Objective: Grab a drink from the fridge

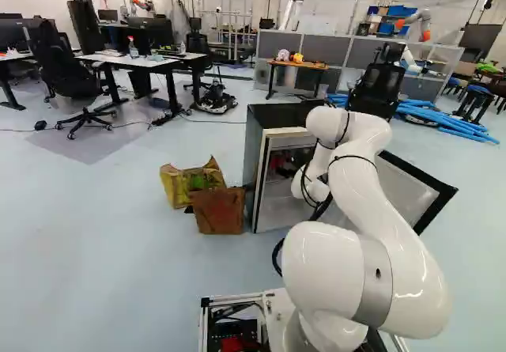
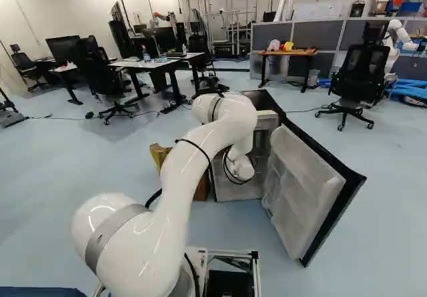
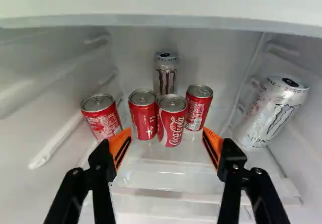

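Ahead of the moving base, the fridge (image 1: 251, 158) stands open, its door (image 2: 307, 183) swung wide, the free edge pointing back toward the base side. The white arm (image 2: 167, 197) arches over the floor and enters the opening; a strip of room shows between its wrist end and the door's lined inner face. Beside the fridge's closed side sit a yellow bag (image 1: 190, 182) and a brown container (image 1: 219, 210), the latter near the front edge.

Inside, a white ledge (image 3: 161, 12) runs across above the cans, and a clear shelf (image 3: 163, 172) extends beneath them with its front edge toward the gripper (image 3: 167, 132). The gripper's fingers are spread well apart, with nothing pinched between the orange pads (image 3: 121, 144).

Two tall silver cans are present: the rear silver can (image 3: 165, 74) is upright by the back wall; the side silver can (image 3: 274, 112) is near a side wall, beyond one finger. Three small red cans (image 3: 171, 122) form a close group ahead of the space between the fingers. The outer red can (image 3: 102, 118) stands just beyond the other finger, with room separating it from the group; whether that finger touches it cannot be told.
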Controlling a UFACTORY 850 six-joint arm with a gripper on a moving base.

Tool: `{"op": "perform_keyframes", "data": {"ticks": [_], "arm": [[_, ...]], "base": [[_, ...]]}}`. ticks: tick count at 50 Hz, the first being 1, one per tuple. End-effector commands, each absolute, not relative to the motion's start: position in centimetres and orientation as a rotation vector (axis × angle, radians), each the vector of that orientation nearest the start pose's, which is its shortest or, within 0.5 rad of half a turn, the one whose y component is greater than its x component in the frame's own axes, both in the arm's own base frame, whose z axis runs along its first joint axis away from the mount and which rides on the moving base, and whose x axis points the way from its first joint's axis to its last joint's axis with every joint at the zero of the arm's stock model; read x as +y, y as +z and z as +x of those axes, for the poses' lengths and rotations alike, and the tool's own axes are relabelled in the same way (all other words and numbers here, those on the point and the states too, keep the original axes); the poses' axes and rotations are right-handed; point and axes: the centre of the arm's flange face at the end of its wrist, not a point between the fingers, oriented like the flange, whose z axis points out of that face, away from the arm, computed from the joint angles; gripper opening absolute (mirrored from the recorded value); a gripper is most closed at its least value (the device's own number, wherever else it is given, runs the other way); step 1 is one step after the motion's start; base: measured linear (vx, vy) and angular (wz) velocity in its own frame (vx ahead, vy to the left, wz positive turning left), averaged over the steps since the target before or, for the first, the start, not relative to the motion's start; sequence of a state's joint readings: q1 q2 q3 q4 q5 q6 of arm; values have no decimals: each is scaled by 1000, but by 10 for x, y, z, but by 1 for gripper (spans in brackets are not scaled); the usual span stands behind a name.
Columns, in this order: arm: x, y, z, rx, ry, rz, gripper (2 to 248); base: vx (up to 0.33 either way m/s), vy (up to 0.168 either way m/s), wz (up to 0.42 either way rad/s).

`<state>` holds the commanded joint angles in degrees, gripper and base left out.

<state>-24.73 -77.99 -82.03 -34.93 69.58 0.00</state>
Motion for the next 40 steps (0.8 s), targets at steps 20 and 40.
{"op": "perform_keyframes", "data": {"ticks": [20, 40], "arm": [[-221, 4, 595, -255, -1821, -2457, 172], [-221, 4, 596, -258, -1825, -2455, 174]], "base": [[0, 0, 0], [0, 0, 0]]}}
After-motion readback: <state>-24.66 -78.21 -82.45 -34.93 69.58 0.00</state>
